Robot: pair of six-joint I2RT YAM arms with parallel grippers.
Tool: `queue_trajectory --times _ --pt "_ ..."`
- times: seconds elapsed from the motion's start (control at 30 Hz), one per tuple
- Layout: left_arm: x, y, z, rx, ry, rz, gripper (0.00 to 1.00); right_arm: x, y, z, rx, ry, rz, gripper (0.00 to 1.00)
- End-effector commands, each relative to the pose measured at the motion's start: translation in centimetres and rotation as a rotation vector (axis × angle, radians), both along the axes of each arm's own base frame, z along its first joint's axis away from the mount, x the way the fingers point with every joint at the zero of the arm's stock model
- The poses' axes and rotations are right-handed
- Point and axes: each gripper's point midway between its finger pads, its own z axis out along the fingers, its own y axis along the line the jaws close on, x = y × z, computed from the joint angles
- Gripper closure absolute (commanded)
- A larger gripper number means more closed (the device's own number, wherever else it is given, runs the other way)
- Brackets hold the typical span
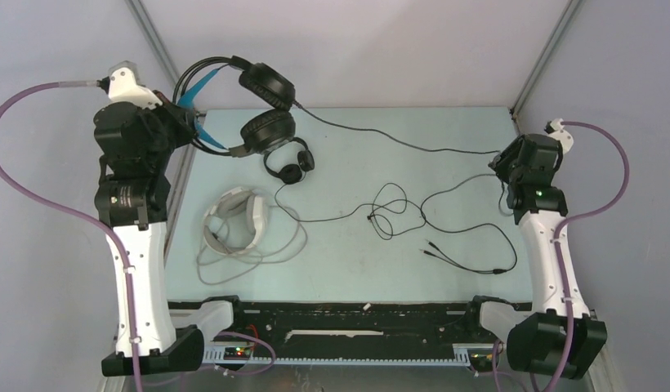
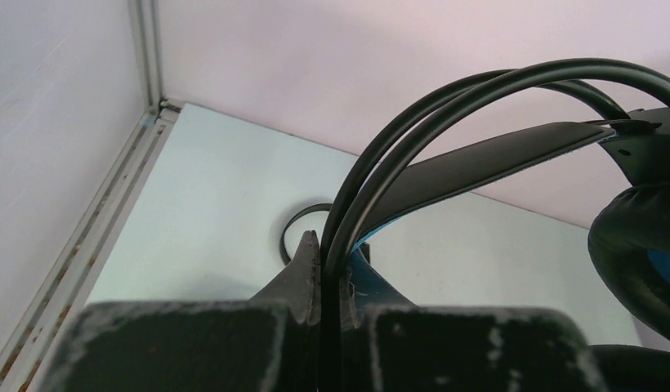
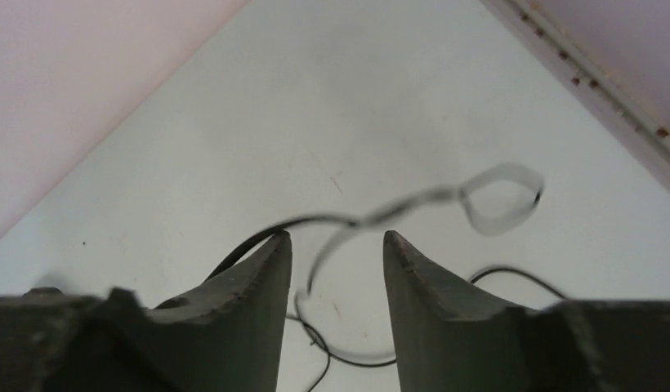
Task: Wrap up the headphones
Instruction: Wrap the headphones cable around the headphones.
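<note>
Two arms stand at the near edge, the left arm (image 1: 140, 269) and the right arm (image 1: 548, 261), each white with a black wrist.

Three headsets follow, in order of size. The black pair with blue headband (image 1: 267, 85) is at the far left corner. The left gripper (image 1: 193, 122) is closed on its headband, and in the left wrist view the fingertips (image 2: 307, 261) pinch the double black wire band (image 2: 495, 155). The white pair (image 1: 234, 216) lies on the left side of the table, nearer than the others, with its pale cable (image 1: 254, 255) looped loosely around it. The small black pair (image 1: 289, 163) lies just beyond the white pair, close to the lower earcup of the held headset.

One long black cable (image 1: 397, 140) runs from the held headset across the far side toward the right gripper (image 1: 502, 167). That gripper's fingers stand apart – a blurred strand passes between them in its wrist view (image 3: 337, 241), pinched by neither. More thin black cable lies in loose loops (image 1: 389, 212) mid-table.

The table (image 1: 356, 269) is pale blue-green and matte – grey-lilac walls (image 1: 356, 41) enclose it on the far side, left and right.
</note>
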Motion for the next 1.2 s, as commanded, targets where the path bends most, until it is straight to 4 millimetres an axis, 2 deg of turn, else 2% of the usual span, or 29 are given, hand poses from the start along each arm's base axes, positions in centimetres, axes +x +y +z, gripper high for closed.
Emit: queue_trajectory --times 0.0,0.07,0.13,0.3,0.33,0.43,0.47,0.5,0.57,0.63,0.73,0.8,0.87,1.0,1.17 --pt "-0.5 -1.9 3.6 -0.037 -0.154 -0.107 1.0 -0.7 1.9 0.3 -0.003 0.065 0.071 0.44" --pt "-0.4 -2.3 2.9 -0.028 -0.152 -0.133 1.0 -1.3 2.9 0.7 -0.001 0.06 0.102 0.36" --pt "-0.3 -2.8 2.3 -0.03 -0.148 -0.162 1.0 -1.4 4.8 1.8 0.0 0.018 0.177 0.32" --pt "-0.4 -3.7 0.3 -0.047 -0.076 -0.213 1.0 -1.8 12.1 6.5 -0.083 -0.16 0.481 0.29" --pt "-0.5 -4.0 0.1 -0.049 -0.073 -0.225 1.0 -2.1 14.8 7.9 -0.112 -0.232 0.596 0.29" --pt "-1.1 -4.6 0.2 -0.055 -0.08 -0.253 1.0 -3.9 21.6 9.7 -0.19 -0.408 0.943 0.28" --pt "-1.3 -4.9 0.4 -0.061 -0.092 -0.269 1.0 -5.0 23.6 10.0 -0.2 -0.461 1.056 0.28" --pt "-1.5 -5.4 0.6 -0.068 -0.102 -0.295 1.0 -6.9 26.0 10.3 -0.2 -0.515 1.211 0.28" --pt "-2.0 -6.6 1.0 -0.092 -0.121 -0.358 1.0 -9.6 28.8 10.8 -0.232 -0.605 1.388 0.28" --pt "-2.5 -7.5 1.3 -0.119 -0.129 -0.407 1.0 -11.6 30.7 10.6 -0.283 -0.667 1.492 0.27" --pt "-3.3 -8.1 1.6 -0.132 -0.125 -0.437 1.0 -13.6 32.5 10.7 -0.422 -0.808 1.588 0.21" --pt "-3.7 -8.4 1.8 -0.139 -0.133 -0.457 1.0 -14.9 33.4 10.9 -0.408 -0.847 1.649 0.2" --pt "-4.1 -8.9 2.0 -0.153 -0.146 -0.479 1.0 -15.8 34.2 10.9 -0.365 -0.856 1.693 0.2" --pt "-4.6 -9.8 2.6 -0.181 -0.172 -0.524 1.0 -17.0 36.2 9.6 -0.329 -0.824 1.752 0.21" --pt "-4.8 -10.0 2.7 -0.174 -0.188 -0.538 1.0 -18.0 37.6 8.2 -0.315 -0.785 1.779 0.23"
